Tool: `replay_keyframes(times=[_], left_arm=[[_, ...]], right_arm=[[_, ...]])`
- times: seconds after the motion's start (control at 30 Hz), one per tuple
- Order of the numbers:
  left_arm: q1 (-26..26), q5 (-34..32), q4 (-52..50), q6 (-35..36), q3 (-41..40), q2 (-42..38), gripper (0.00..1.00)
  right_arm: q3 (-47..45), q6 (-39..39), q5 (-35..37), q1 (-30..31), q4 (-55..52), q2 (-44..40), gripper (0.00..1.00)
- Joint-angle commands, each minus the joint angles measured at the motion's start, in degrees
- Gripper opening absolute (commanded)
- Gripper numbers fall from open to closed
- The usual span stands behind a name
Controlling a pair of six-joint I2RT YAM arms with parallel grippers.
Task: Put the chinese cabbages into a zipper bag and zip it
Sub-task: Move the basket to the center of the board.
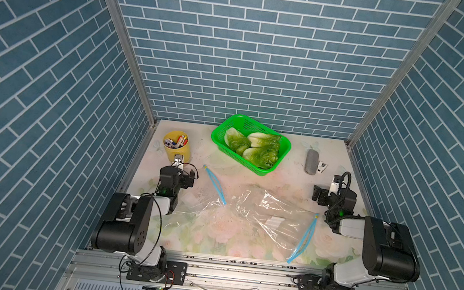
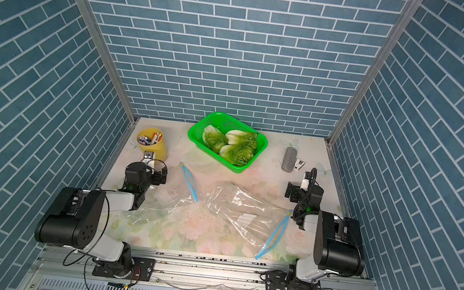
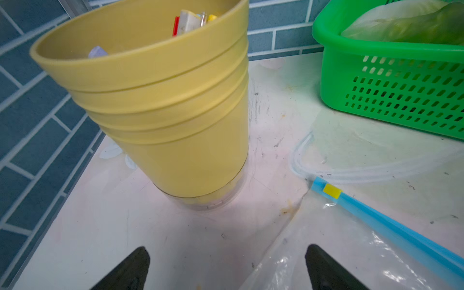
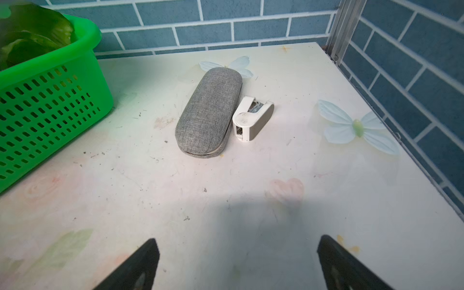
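Three chinese cabbages [image 1: 259, 154] [image 2: 237, 152] lie side by side in a green mesh basket [image 1: 238, 159] at the back middle of the table. Two clear zipper bags lie flat in front of it. One bag [image 1: 188, 206] has its blue zipper [image 1: 215, 184] [image 3: 389, 221] near my left gripper. The other bag [image 1: 273, 213] has its blue zipper [image 1: 303, 240] near my right arm. My left gripper [image 1: 177, 161] [image 3: 227, 266] is open and empty, just in front of a yellow cup. My right gripper [image 1: 335, 181] [image 4: 237, 261] is open and empty over bare table.
The yellow cup [image 1: 177, 145] [image 3: 163, 100], filled with small items, stands at the back left. A grey fabric case [image 1: 310, 161] [image 4: 208, 113] and a small white stapler [image 1: 321, 166] [image 4: 252, 118] lie at the back right. Blue brick walls close in three sides.
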Motion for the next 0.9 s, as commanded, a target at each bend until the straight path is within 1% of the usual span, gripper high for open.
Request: replay_keyframes(times=[0.0, 0.7, 0.77, 0.8, 0.87], left_arm=[[-0.13, -0.24, 0.7, -0.19, 0.13, -0.43, 0.99], [-0.17, -0.16, 0.86, -0.26, 0.2, -0.52, 0.99], [-0.17, 1.91, -4.07, 0.66, 2.59, -1.89, 1.0], [-0.17, 3.1, -8.07, 1.03, 4.47, -2.92, 0.99], [-0.17, 5.28, -21.76, 2.22, 11.05, -4.46, 0.99]], right_arm=[[0.52, -0.46, 0.39, 0.13, 1.44, -0.17, 0.99], [0.35, -0.46, 0.57, 0.23, 1.61, -0.32, 0.99], [0.33, -0.42, 1.06, 0.25, 1.76, -0.4, 0.99], [0.67, -0.31, 1.57, 0.34, 0.94, -0.61, 0.99], [2.01, -0.37, 1.62, 0.48, -2.78, -2.48, 0.99]])
